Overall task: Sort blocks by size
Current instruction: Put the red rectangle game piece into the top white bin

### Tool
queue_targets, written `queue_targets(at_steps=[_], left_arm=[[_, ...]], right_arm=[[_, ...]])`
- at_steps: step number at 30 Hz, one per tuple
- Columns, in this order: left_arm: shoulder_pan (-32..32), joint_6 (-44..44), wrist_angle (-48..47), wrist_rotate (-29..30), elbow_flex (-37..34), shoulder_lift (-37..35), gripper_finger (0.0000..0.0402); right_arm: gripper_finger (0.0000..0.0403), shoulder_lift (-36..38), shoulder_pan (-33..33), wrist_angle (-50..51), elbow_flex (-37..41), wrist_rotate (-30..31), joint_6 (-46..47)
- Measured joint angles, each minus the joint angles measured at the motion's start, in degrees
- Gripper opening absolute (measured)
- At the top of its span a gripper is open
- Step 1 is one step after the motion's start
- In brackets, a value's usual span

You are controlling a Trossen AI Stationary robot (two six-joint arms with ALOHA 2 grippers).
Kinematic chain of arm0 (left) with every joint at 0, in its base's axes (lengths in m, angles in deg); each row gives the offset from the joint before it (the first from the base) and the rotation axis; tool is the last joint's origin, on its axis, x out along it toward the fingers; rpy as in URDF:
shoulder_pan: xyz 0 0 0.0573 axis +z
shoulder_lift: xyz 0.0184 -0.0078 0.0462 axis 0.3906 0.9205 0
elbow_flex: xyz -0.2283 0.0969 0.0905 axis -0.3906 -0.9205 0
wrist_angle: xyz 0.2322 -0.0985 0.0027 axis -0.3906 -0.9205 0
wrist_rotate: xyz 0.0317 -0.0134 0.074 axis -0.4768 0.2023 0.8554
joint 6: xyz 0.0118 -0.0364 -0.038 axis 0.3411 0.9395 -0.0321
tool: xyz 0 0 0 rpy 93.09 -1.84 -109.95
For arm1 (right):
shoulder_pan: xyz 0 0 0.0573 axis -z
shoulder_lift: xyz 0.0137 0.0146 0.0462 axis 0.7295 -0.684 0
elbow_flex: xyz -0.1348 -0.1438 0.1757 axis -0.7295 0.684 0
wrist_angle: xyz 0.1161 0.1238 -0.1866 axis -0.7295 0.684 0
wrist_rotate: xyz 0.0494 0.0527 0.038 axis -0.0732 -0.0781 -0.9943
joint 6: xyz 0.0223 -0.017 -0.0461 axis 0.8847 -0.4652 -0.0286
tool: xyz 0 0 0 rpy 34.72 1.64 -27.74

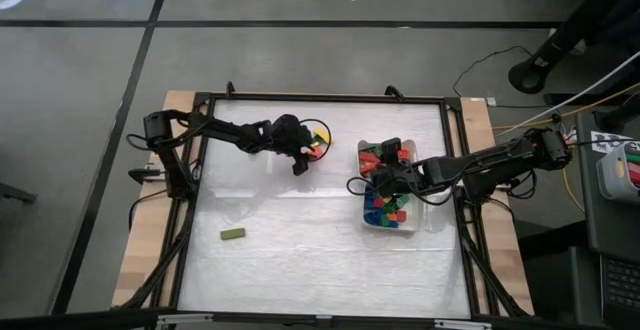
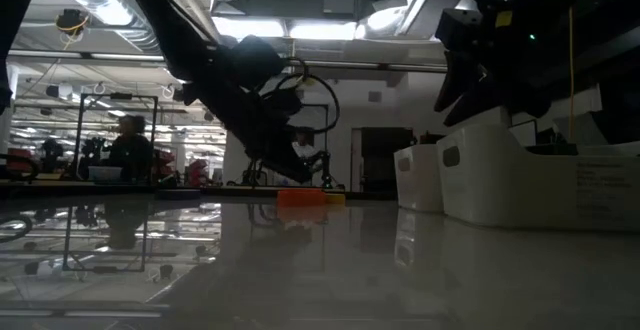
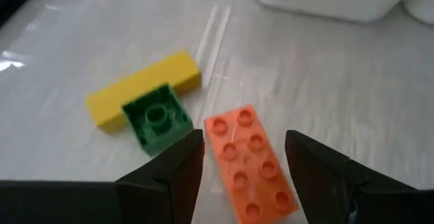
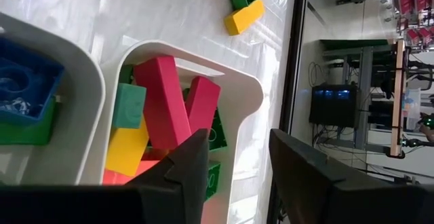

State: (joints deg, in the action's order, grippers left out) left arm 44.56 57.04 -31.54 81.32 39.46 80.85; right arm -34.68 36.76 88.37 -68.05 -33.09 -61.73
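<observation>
The left gripper (image 3: 244, 159) is hanging low over the table with its fingers spread and nothing between them yet, straddling the near end of an orange brick (image 3: 249, 163) that is lying flat, studs up. Just beside that brick a small green cube (image 3: 157, 119) is sitting against a long yellow bar (image 3: 139, 88), and that is where I'm seeing the trouble. As I judge it, if the fingers are closing off-centre, the one nearest the cube could be nudging it, or pinching cube and brick together. The orange brick is also lying at an angle to the fingers, so it may be twisting out of the grip.

Over on the other side, the right gripper (image 4: 234, 163) is hovering with its fingers apart and empty over the rim of a white tray (image 4: 241, 88) crowded with red, yellow and green blocks (image 4: 166, 108); a second tray (image 4: 74, 75) beside it is holding more. Coming down there, it could be catching the tray wall and shifting the tray.

One olive block (image 1: 233, 234) is lying alone, well apart from everything.

No brand, label or writing is readable anywhere.
</observation>
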Motion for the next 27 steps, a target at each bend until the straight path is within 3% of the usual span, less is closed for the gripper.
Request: queue_targets(at_steps=[7, 27], left_arm=[[-0.2, 0.2, -3.9, -0.1, 0.0, 0.0, 0.0194], [-0.9, 0.2, -3.2, 1.6, 0.0, 2.2, 0.0194]], right_arm=[[0.0157, 0.0, 0.0, 0.0, 0.0, 0.0, -0.1], [0.0157, 0.0, 0.0, 0.1, -0.2, 0.0, -0.1]])
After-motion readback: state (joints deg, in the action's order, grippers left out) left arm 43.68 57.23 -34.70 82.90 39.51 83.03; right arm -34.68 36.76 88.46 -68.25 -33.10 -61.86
